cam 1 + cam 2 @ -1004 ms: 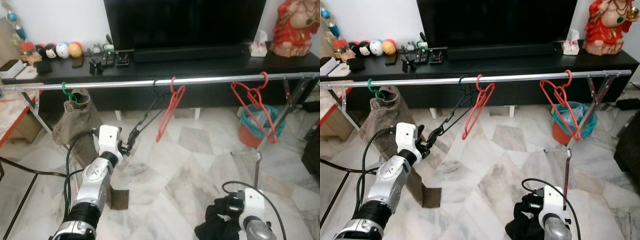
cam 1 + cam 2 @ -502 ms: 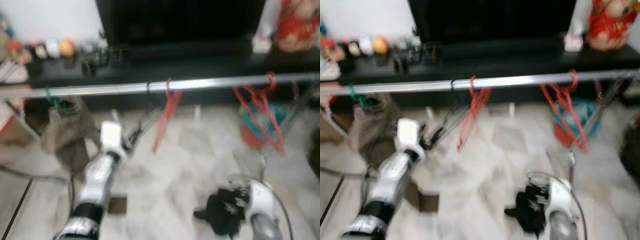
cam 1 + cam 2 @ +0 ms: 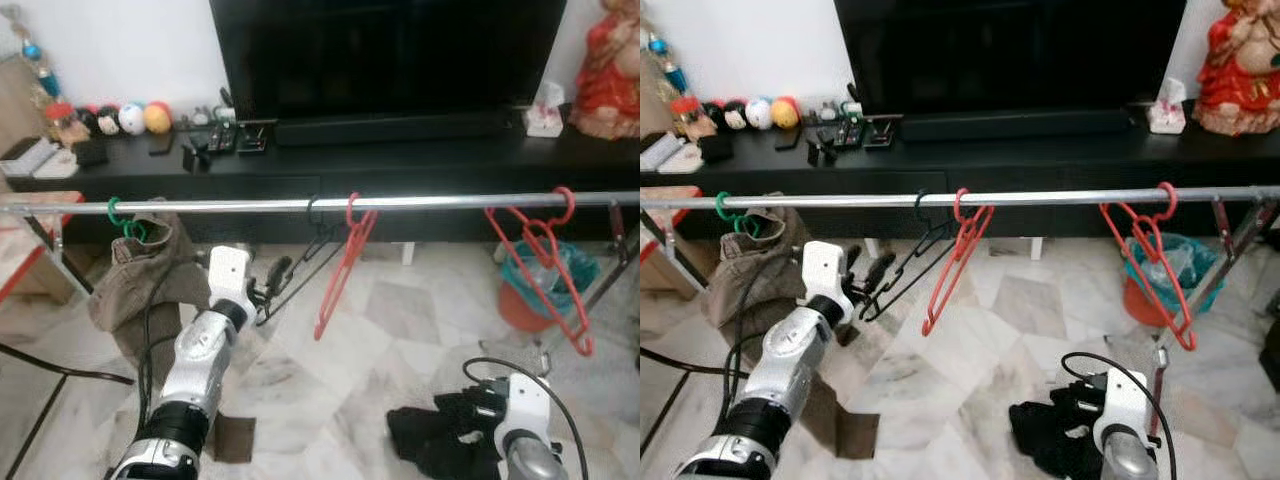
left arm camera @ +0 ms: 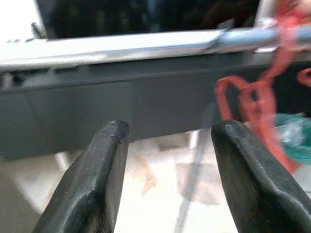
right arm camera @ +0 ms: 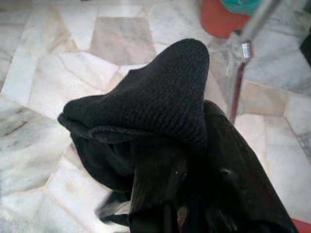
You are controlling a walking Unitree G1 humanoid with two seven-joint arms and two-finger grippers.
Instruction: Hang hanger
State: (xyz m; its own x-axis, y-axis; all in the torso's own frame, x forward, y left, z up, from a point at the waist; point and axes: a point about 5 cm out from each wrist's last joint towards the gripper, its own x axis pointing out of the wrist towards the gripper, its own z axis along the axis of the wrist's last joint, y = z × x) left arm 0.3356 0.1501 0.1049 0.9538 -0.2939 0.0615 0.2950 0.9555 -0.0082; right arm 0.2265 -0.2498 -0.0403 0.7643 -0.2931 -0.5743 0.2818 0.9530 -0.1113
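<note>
Garment [image 5: 160, 102] hides right hand's fingers; left hand [image 4: 167, 179] spread

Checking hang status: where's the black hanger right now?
In the left eye view, the black hanger hangs hooked on the metal rail, just left of a red hanger, beside the open left gripper.

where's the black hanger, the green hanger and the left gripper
black hanger [image 3: 902, 277], right eye view, on its sloping arm below the rail
green hanger [image 3: 724, 208], right eye view, on its hook over the rail
left gripper [image 4: 167, 160], left wrist view, midway between its open fingertips
</note>
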